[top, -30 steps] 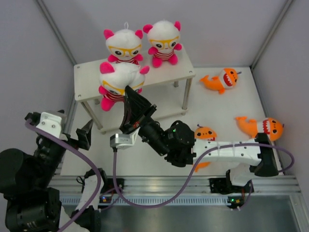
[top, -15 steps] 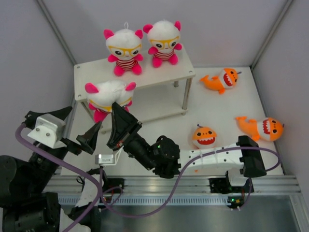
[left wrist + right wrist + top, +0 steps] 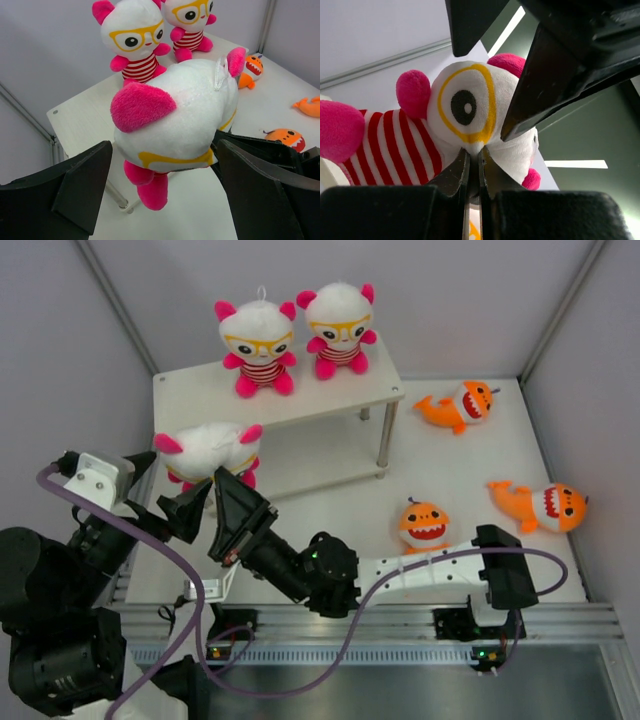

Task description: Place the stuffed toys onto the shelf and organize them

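- Two of the six toys were placed when I looked in: the left bear and the right bear sat upright, side by side, at the back of the top tier of the shelf, both facing the arms.
- The third bear was not on the shelf. It hung in the air off the shelf's front left corner, head tipped over and legs dangling.
- The right gripper had its fingers pressed together, pinching that bear by the plush of its face, just under the yellow glasses.
- The left gripper stood spread wide, one finger on either side of the bear's head. I could not tell whether either finger touched it. I judged a handover or a regrip was in hand.
- None of the sharks had been dealt with. The far shark, the right shark and the near shark lay on the table, well apart from one another.
- The lower tier showed no toy on the part I could see.
- By my reckoning, about a third was done, with one bear and three sharks left.
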Controlling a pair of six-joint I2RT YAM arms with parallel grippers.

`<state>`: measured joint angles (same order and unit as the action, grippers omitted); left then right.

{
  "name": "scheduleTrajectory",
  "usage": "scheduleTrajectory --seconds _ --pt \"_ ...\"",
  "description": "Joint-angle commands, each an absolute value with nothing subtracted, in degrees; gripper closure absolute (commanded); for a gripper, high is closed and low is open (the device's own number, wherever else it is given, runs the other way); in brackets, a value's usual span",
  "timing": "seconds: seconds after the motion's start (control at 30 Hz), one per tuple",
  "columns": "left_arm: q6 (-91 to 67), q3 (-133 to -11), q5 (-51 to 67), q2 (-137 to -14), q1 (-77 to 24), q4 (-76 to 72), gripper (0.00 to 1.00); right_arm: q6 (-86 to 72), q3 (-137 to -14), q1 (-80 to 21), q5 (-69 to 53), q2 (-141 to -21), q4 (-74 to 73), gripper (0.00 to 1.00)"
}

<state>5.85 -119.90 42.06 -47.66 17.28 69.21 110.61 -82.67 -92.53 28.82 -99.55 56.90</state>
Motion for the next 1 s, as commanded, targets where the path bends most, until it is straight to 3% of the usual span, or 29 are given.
scheduleTrajectory --seconds 0.0,0.1,0.2,0.3,0.33,0.43,0.63,0.67,0.7,0.73,0.77,0.87,0.97 --pt "4.8 -119.4 43.0 -49.0 17.8 65.7 0.08 113.9 -86.9 -93.9 26.3 -101.2 62.0 1.00" --pt "4.6 -119.4 43.3 -48.9 17.9 65.5 0.15 113.5 -87.5 -94.1 25.5 -101.6 61.9 1.00" --pt "4.7 -118.8 44.0 -48.7 18.0 65.4 0.30 113.9 -87.8 -94.4 24.6 -102.0 62.1 1.00" --pt "5.2 -117.5 44.0 -48.0 17.9 65.4 0.55 113.8 -88.1 -94.6 24.1 -102.3 62.5 1.00" --pt "5.5 -117.2 44.0 -47.7 18.0 65.4 0.69 113.6 -88.5 -94.6 24.0 -102.3 62.4 1.00" --pt "5.5 -116.3 44.0 -47.4 18.0 65.4 1.00 112.8 -89.3 -94.6 23.8 -102.3 61.7 1.00" --pt "3.8 -113.4 38.5 -46.4 17.9 64.6 1.00 111.3 -89.8 -94.6 24.3 -102.3 60.8 0.98" --pt "3.2 -113.0 36.8 -46.1 18.0 63.9 1.00 111.3 -89.8 -94.6 24.5 -102.4 61.1 0.78" --pt "2.2 -112.8 34.5 -46.1 18.0 63.4 1.00 111.1 -89.7 -94.6 24.8 -102.3 61.5 0.69" --pt "1.8 -112.3 31.0 -46.1 18.0 62.3 1.00 111.1 -89.1 -94.6 24.7 -102.3 62.0 0.52" --pt "1.6 -112.1 29.2 -46.1 18.0 62.1 1.00 111.1 -88.9 -94.5 24.7 -102.2 63.2 0.45" --pt "0.2 -111.4 25.5 -46.7 17.9 60.3 1.00 111.4 -88.0 -94.4 25.2 -101.8 64.6 0.33" --pt "0.2 -111.1 24.6 -47.4 17.9 58.3 1.00 111.8 -86.2 -94.3 26.2 -101.1 67.6 0.28"
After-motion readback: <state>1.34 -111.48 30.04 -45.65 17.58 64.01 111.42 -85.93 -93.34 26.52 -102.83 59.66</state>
